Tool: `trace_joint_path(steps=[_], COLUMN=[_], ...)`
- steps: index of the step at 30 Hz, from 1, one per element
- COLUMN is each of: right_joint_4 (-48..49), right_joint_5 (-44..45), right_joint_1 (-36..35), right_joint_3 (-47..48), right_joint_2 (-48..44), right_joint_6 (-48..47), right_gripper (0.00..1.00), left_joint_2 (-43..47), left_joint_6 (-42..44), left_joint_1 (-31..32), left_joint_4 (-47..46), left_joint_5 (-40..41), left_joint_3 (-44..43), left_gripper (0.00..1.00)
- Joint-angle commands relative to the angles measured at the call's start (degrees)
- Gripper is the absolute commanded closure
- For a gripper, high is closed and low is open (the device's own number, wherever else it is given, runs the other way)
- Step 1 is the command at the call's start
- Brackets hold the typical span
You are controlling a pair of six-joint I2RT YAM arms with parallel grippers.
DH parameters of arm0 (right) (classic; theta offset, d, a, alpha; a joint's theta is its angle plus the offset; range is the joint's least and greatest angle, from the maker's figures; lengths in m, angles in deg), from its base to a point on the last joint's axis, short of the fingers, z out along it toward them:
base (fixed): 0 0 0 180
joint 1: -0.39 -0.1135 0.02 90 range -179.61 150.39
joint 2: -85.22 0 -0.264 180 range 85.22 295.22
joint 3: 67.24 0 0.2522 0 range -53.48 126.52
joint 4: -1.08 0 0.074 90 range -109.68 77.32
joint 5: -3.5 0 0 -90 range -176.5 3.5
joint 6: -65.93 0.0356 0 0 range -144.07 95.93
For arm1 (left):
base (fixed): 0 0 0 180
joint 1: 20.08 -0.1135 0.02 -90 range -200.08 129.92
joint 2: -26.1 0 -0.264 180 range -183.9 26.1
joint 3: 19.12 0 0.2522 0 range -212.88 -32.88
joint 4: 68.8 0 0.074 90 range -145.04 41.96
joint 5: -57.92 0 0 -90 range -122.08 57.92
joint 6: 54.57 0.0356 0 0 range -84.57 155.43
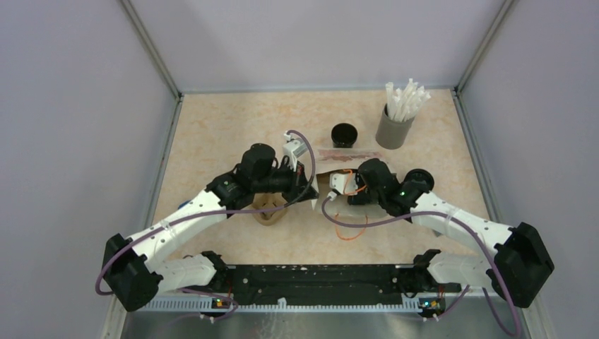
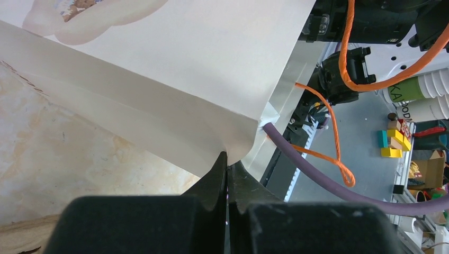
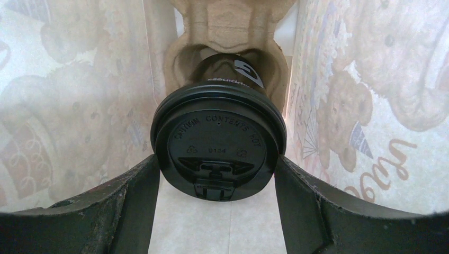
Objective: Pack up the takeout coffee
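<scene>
A white paper bag (image 1: 346, 157) printed with teddy bears sits mid-table. My left gripper (image 1: 309, 196) is shut on the bag's edge; in the left wrist view the closed tips (image 2: 227, 161) pinch a fold of the paper (image 2: 174, 79). My right gripper (image 3: 217, 174) reaches into the bag. Its fingers press both sides of the black lid of the coffee cup (image 3: 218, 142). The cup sits in a brown pulp carrier (image 3: 227, 32) between the bag's printed walls. In the top view the right gripper (image 1: 333, 188) is at the bag's mouth, its tips hidden.
An open black cup (image 1: 344, 134) stands behind the bag. A grey holder (image 1: 393, 127) of white straws stands at the back right. Brown pulp carrier (image 1: 270, 210) shows under the left arm. Grey walls enclose the table on three sides.
</scene>
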State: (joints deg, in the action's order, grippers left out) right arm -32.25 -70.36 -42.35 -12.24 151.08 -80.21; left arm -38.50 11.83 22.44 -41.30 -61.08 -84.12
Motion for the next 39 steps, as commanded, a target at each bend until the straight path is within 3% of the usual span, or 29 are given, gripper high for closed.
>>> trace_joint_path(steps=[1, 12, 16, 39], right_joint_4=[-5.98, -8.88, -9.97, -13.74], right_joint_5=[-2.52, -3.70, -4.11, -5.53], right_joint_1=[1.08, 1.08, 1.07, 1.01], right_joint_3=[2.70, 4.40, 5.23, 8.77], right_joint_2=[-1.16, -2.83, -3.11, -5.35], right_joint_6=[1.49, 0.77, 0.46, 1.14], right_gripper=[0.33, 0.28, 0.20, 0.22], left_joint_2=[-0.76, -1.09, -1.11, -1.97], left_joint_6=[1.07, 0.49, 0.39, 0.09], left_joint_1=[0.10, 0.14, 0.11, 0.12], left_joint_4=[-1.44, -1.60, -1.70, -1.77], left_joint_5=[-1.44, -1.24, -1.15, -1.21], left_joint_3=[-2.98, -3.07, -3.09, -4.10], left_gripper=[1.00, 1.00, 1.00, 1.00])
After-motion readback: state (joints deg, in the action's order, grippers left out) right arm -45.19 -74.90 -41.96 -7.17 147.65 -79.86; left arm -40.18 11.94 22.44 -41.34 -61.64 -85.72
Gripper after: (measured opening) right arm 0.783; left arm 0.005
